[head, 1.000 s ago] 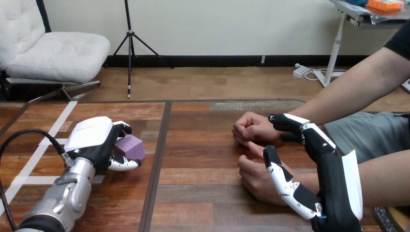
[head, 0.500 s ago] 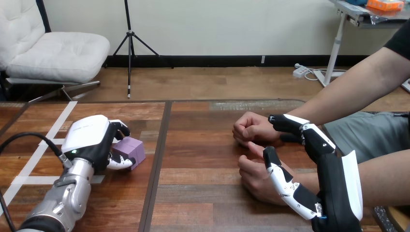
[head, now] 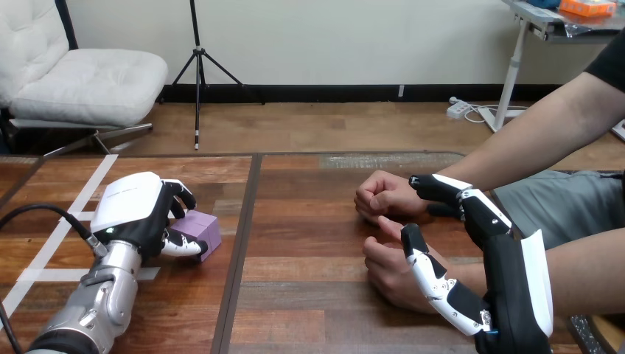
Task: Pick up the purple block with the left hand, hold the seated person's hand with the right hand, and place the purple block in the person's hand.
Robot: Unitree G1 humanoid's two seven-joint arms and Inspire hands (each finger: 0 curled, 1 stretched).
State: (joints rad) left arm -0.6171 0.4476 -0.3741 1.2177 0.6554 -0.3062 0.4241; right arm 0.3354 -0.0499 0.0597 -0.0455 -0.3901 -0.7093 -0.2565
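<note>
The purple block [head: 203, 230] lies on the wooden table [head: 309, 221] at the left. My left hand [head: 136, 210] is curled round it, with the fingers over its far side and the thumb against its near side. On the right, the person's two hands rest on the table as loose fists, a far one [head: 383, 193] and a near one [head: 389, 271]. My right hand [head: 508, 287] stands over the near wrist. Its thumb lies along the near hand's side, and its fingers reach nearly straight beside the far fist without closing.
White tape lines [head: 74, 214] cross the table's left part. A dark seam [head: 243, 243] runs down the table between the block and the person's hands. The person's forearms come in from the right edge.
My left hand has shifted a little to the left and back over the block, which sits slightly lower. The right hand and the person's hands have not moved.
</note>
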